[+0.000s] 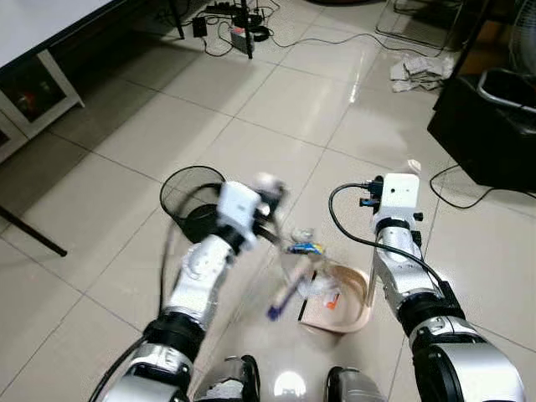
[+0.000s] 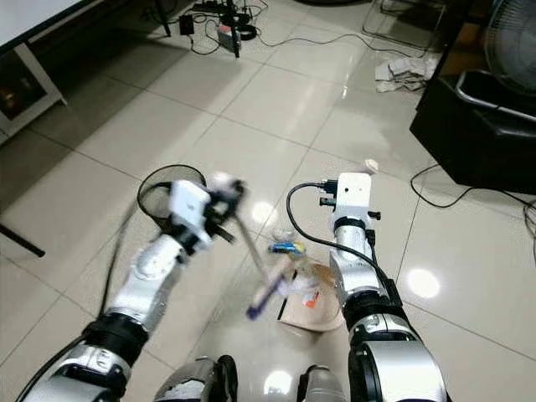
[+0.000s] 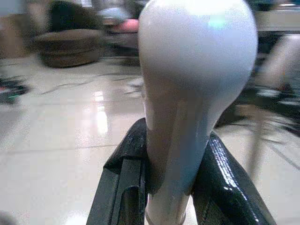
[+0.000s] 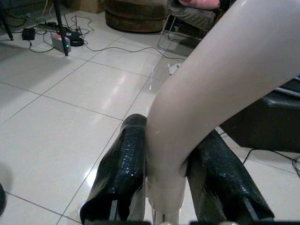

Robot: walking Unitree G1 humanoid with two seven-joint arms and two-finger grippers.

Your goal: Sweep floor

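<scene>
My left gripper (image 3: 176, 140) is shut on the rounded white top of the broom handle (image 3: 192, 70). In the eye views this arm is blurred. The broom (image 1: 282, 295) slants down to a purple-blue brush beside the dustpan (image 1: 356, 311). The cream dustpan lies on the tiles in front of my feet and holds litter (image 1: 322, 291): wrappers and clear plastic. A crumpled piece of clear plastic and a blue and yellow wrapper lie at its mouth. My right gripper (image 4: 171, 140) is shut on the dustpan's cream handle (image 4: 225, 70), above the pan.
A black wire bin (image 1: 191, 201) stands on the floor to the left of the dustpan. Cables and a power strip (image 1: 239, 29) lie far ahead. Crumpled paper (image 1: 419, 71) and a black case (image 1: 486, 126) are at the right. A white cabinet (image 1: 38, 88) stands at the left.
</scene>
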